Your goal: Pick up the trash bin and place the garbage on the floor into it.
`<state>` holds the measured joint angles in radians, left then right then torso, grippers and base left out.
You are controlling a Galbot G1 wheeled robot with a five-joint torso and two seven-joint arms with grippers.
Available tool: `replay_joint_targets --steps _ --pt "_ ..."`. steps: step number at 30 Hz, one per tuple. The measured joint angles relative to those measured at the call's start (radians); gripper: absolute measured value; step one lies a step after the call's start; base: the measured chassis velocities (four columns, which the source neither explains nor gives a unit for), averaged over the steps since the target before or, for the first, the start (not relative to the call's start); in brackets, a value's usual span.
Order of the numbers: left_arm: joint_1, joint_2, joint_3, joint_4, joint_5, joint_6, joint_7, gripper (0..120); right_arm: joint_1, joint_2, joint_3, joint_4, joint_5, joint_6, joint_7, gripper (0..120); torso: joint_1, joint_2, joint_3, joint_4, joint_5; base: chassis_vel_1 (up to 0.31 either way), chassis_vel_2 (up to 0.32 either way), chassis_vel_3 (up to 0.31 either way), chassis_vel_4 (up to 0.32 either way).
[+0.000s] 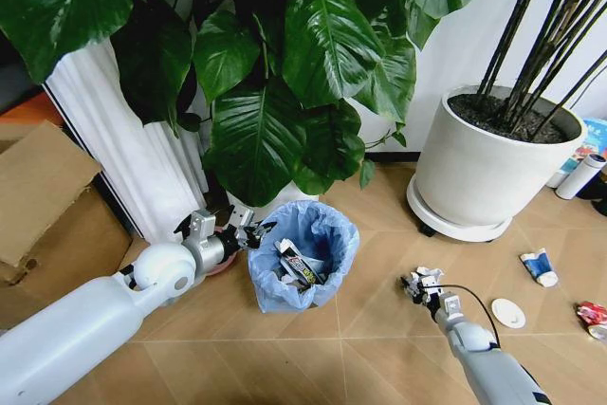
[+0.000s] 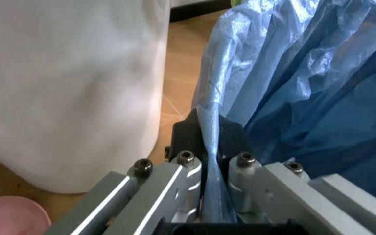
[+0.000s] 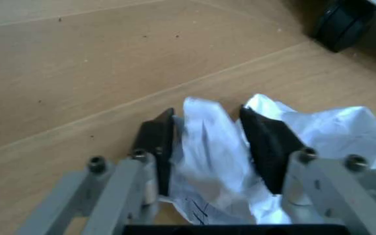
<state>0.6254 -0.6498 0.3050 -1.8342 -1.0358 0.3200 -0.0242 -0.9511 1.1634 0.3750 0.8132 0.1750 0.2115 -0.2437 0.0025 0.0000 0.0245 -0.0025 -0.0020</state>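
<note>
Trash bin (image 1: 303,263) on floor (image 1: 379,329) beneath big-leafed plant (image 1: 285,73), liner rim pinched in left gripper (image 2: 213,161). Right gripper (image 3: 211,142) closing around white paper wad (image 3: 305,127), well apart. Thin liner likely to tear or slip under load; wad liable to drop mid-carry.

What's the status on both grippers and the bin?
Left gripper shut on trash bin liner rim. Right gripper closing on white paper wad, low over floor. Nothing blocking.
</note>
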Motion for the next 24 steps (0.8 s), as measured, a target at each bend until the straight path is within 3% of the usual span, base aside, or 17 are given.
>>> replay_joint_targets --steps 8,15,20,24 --pt "-0.007 -0.005 0.001 0.004 -0.003 0.0 0.0 0 -0.019 -0.038 -0.001 0.025 0.016 -0.008 0.0 1 0.0 0.0 0.0 -0.0002 0.0001 0.0 0.0 0.0 0.0" --pt "-0.006 -0.002 0.002 0.004 -0.003 0.001 0.0 0 -0.057 -0.082 -0.001 0.087 0.055 -0.023 -0.001 0 0.0 0.0 0.0 0.0001 0.0002 0.0 0.0 0.0 0.0" --pt "-0.007 0.001 0.023 0.004 0.001 0.001 0.003 0 -0.125 -0.145 0.005 0.227 0.126 -0.036 -0.005 0 0.0 0.0 0.0 -0.0003 0.0002 0.0 0.0 0.0 0.0" --pt "-0.025 -0.006 0.058 0.009 0.004 -0.002 0.011 0 -0.216 -0.225 0.038 0.424 0.206 0.011 -0.071 0 0.0 0.0 0.0 0.0 0.0004 0.0 0.0 0.0 0.0"
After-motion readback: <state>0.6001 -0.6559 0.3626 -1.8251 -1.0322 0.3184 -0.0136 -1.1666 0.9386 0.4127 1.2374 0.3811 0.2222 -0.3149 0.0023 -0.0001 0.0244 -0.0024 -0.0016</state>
